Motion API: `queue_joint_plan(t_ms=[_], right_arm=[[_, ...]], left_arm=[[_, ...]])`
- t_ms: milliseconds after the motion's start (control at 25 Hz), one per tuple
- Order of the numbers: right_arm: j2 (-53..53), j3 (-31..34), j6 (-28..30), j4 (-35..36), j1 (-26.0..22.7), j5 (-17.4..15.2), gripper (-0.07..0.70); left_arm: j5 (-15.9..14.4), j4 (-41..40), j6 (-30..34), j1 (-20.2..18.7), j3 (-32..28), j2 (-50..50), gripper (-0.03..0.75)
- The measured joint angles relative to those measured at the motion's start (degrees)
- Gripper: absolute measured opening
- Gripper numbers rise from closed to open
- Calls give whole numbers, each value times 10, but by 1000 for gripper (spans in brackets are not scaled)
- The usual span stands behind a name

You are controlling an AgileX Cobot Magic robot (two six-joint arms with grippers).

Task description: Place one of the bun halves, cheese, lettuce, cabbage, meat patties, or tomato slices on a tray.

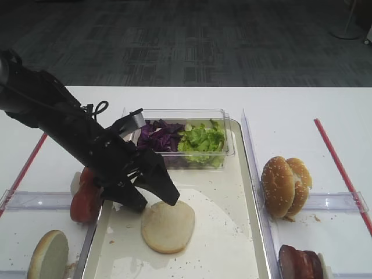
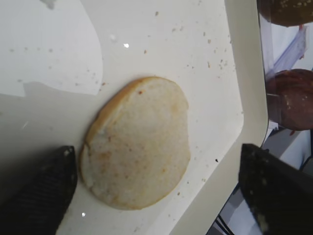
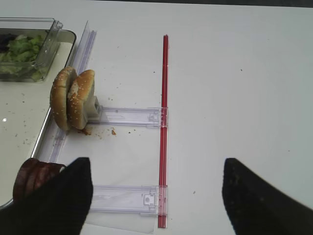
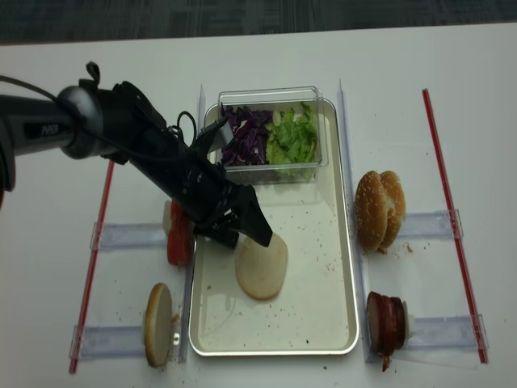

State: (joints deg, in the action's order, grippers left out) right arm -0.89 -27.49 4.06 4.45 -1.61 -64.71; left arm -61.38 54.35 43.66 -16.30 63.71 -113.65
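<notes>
A plain bun half lies flat, cut face up, on the tray. My left gripper hangs just above its left edge, open and holding nothing; the bun lies free between the spread fingers. My right gripper stands open over bare table, empty. At the tray's far end a clear tub holds cabbage and lettuce. Tomato slices stand left of the tray and meat patties right of it. No cheese is in view.
Sesame-seeded bun halves stand on edge right of the tray. Another plain bun half stands at the front left. Clear plastic rails and red strips lie on the white table.
</notes>
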Motion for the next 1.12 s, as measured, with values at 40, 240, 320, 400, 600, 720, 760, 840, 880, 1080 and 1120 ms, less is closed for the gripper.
queue_joint_plan(t_ms=[40, 240, 320, 400, 600, 720, 760, 840, 880, 1080, 1120], right_arm=[[0, 0, 0, 0, 0, 0, 571], [0, 0, 0, 0, 0, 0, 571], [0, 0, 0, 0, 0, 0, 571], [0, 0, 0, 0, 0, 0, 571], [0, 0, 0, 0, 0, 0, 571], [0, 0, 0, 0, 0, 0, 571], [0, 0, 0, 0, 0, 0, 571], [0, 0, 0, 0, 0, 0, 571], [0, 0, 0, 0, 0, 0, 571], [0, 0, 0, 0, 0, 0, 571], [0, 0, 0, 0, 0, 0, 571]], left_arm=[[-3, 0, -1, 0, 0, 0, 615], [-15, 1, -11, 0, 0, 0, 616], [-19, 4, -15, 0, 1, 0, 616], [-20, 5, -15, 0, 1, 1, 616], [-38, 16, -18, 0, 1, 10, 616], [-43, 17, -17, 0, 4, 26, 616], [-50, 17, -19, 0, 8, 32, 616], [-57, 16, -28, 0, 20, 45, 616], [-58, 16, -35, 0, 29, 50, 616], [-62, 0, -68, 0, 83, 71, 617], [-64, -7, -73, 0, 93, 74, 617]])
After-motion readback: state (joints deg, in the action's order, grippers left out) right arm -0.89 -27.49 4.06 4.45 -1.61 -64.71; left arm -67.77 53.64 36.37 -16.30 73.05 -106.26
